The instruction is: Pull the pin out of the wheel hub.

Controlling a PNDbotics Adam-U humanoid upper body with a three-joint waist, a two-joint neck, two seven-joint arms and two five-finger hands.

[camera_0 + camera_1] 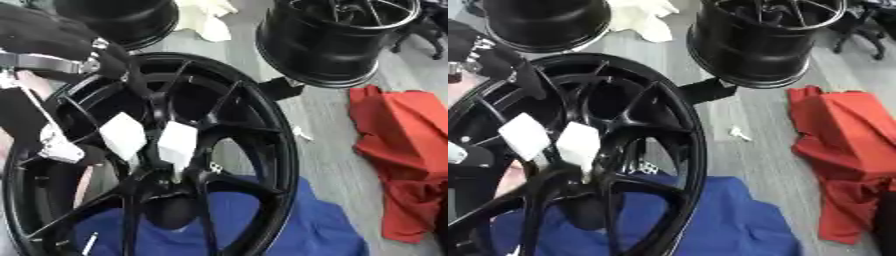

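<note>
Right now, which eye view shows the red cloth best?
The left eye view: the red cloth shows most fully there, from its top corner down to its lower folds beside the blue cloth. The right eye view shows the same cloth at the same spot, but its right part is cut off by the picture's edge.

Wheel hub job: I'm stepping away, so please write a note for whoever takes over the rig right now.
Left hand: at the upper-left rim of the wheel; open or shut cannot be told.
Right hand: not in view.
Wheel rests on the blue cloth. Two white blocks sit at its hub.
Pin: cannot be made out at the hub.
Done: a small white pin-like piece lies free on the floor.
Left: find the pin at the hub and pull it out.
</note>
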